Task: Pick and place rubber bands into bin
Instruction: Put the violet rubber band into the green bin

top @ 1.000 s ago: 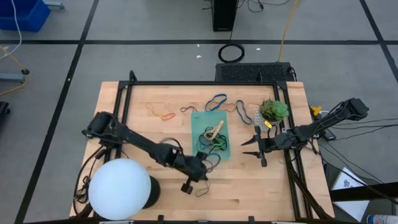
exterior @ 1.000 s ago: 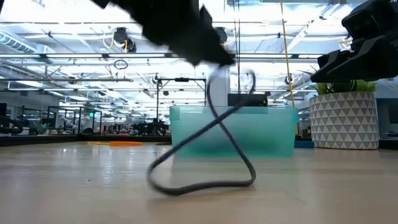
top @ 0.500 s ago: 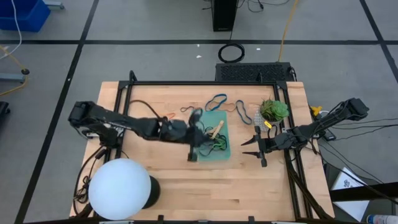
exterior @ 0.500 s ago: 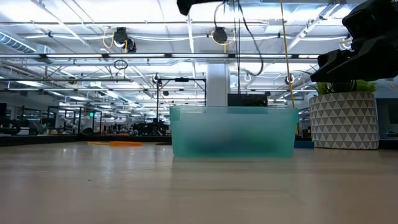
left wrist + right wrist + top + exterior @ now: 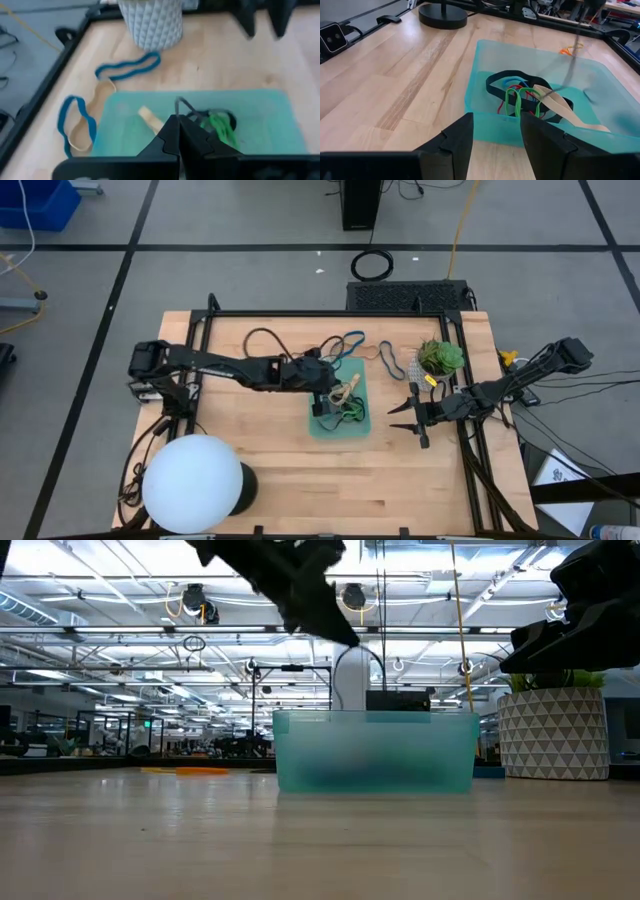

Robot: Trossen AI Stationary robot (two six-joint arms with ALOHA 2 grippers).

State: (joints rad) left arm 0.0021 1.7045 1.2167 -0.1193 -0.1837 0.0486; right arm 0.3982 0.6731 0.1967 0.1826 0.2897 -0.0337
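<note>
I read the left tool (image 5: 322, 380) positioned over the far-left part of the shallow translucent teal-green plastic bin (image 5: 361, 426), which sits at the centre of the light wooden desk (image 5: 260, 470). Its fingers are pressed together, pinching a thin black rubber band (image 5: 358, 665); in the low view this loop hangs from the tool above the bin's rim, and in the left wrist view a dark strand rises from between the closed fingertips over the bin interior. Inside the bin I see a heap of rubber bands: green (image 5: 514, 100), black (image 5: 496, 90), red and blue loops, plus a wide tan band (image 5: 559, 106) lying across them. On the desk beyond the bin, two blue rubber bands (image 5: 128, 71) lie flat, one just beside the bin's far edge and one nearer the white faceted plant pot (image 5: 151, 21) holding a leafy green ball (image 5: 440, 357). The right tool (image 5: 407, 416) waits to the right of the bin, apart from it, with its fingers spread and nothing between them. A large white round lamp shade (image 5: 193, 483) stands at the front left corner of the desk.
</note>
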